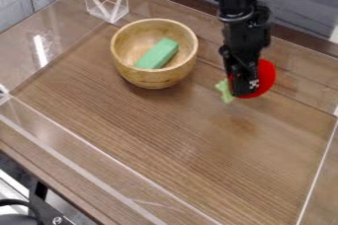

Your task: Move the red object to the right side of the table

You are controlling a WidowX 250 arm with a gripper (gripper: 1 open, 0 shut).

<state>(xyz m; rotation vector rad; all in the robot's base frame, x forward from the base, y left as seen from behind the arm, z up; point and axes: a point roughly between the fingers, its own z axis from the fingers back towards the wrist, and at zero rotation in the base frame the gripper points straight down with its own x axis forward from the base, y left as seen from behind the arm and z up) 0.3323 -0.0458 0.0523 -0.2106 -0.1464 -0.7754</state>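
the black gripper [243, 81] points almost straight down, its jaws clamped on the red toy fruit [260, 79], which bulges out on its right with the green leaf to its left, over the right part of the wood-grain table [158, 150], right of the wooden bowl [153, 53]
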